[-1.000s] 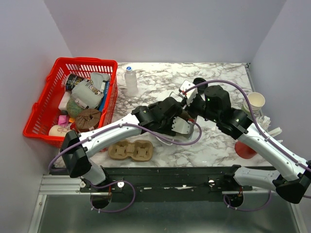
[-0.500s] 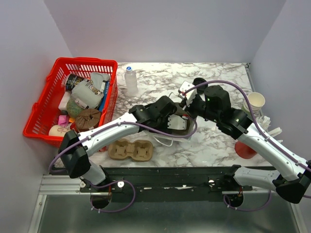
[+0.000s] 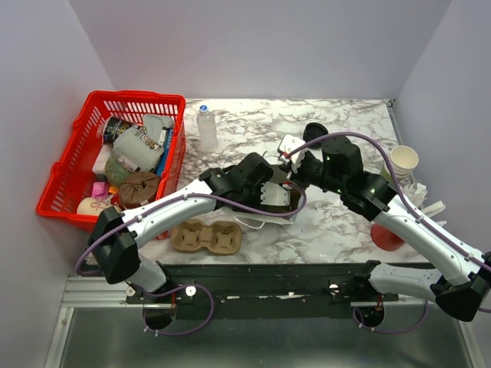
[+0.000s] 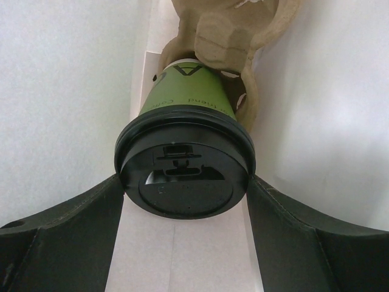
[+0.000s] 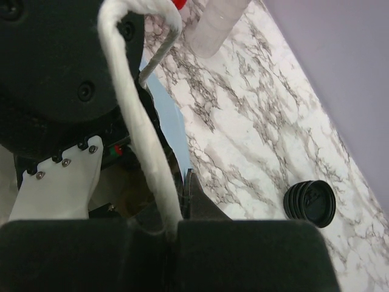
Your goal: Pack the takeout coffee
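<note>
Takeout coffee (image 4: 184, 146): a small olive-green paper cup under a round black plastic sip lid. It is seated in a brown moulded-pulp carrier (image 4: 234, 33) that rises at 12 to 1 o'clock of it in the left wrist view. White paper bag walls (image 4: 67, 91) stand at 9 and 3 o'clock, so the cup lies inside the bag, at mid-table.
Left gripper (image 4: 184, 182): jaws spread wide, one finger at 9 o'clock and one at 3 o'clock of the lid rim. They appear to press on it, grasping the cup by its lid, though true contact is hard to confirm from this angle.
Right gripper (image 5: 173, 224): clenched on the bag's white twisted-paper handle (image 5: 137, 121), lifting the bag mouth.
Step in hand: judged to be seating cup and carrier in the bag.
Technique: advance along the cup's own axis, squeeze the rim only lightly so the lid does not pop, and hold the handle taut so the walls do not fold inward. Release once the carrier base rests on the bag floor, then withdraw straight, fingers clear of the lid.
Surroundings, overhead view: spare black plastic lid (image 3: 314, 130) at 1 o'clock of the bag, empty brown pulp carrier (image 3: 207, 238) at 7 o'clock, red plastic basket (image 3: 130, 98) at 10 o'clock.
</note>
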{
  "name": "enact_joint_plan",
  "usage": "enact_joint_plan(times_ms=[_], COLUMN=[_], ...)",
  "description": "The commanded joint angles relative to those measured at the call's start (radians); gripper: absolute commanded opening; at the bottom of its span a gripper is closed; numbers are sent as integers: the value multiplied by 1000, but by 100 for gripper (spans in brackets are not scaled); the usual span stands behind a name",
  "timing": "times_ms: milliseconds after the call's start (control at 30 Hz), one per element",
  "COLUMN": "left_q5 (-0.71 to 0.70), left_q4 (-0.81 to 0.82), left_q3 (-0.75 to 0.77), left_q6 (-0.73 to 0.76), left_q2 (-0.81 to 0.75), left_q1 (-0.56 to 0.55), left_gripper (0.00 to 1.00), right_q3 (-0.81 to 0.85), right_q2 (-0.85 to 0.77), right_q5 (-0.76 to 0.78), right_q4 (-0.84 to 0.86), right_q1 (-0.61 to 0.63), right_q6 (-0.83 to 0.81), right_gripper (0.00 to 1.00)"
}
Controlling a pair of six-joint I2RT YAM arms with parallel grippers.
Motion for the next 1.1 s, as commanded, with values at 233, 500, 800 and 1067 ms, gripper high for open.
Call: enact_joint_plan(times_ms=[233, 500, 800, 1067], left_q5=[143, 208, 122, 119], left_q4=[-96, -30, 43, 166], left_q3=[22, -30, -47, -78], left_q6=[52, 93, 79, 90], left_q2=[-74, -112, -17, -23], left_q1=[12, 8, -8, -11], left_gripper=[0, 0, 0, 0], right_q3=[-19, -60, -184, -219], right_q2=[-21, -21, -90, -119], right_q5=[15, 72, 33, 19], right_q4=[170, 293, 381, 419], right_q1=[10, 8, 54, 83], right_q6=[-117, -212, -263, -245], right_gripper=[0, 1, 1, 1])
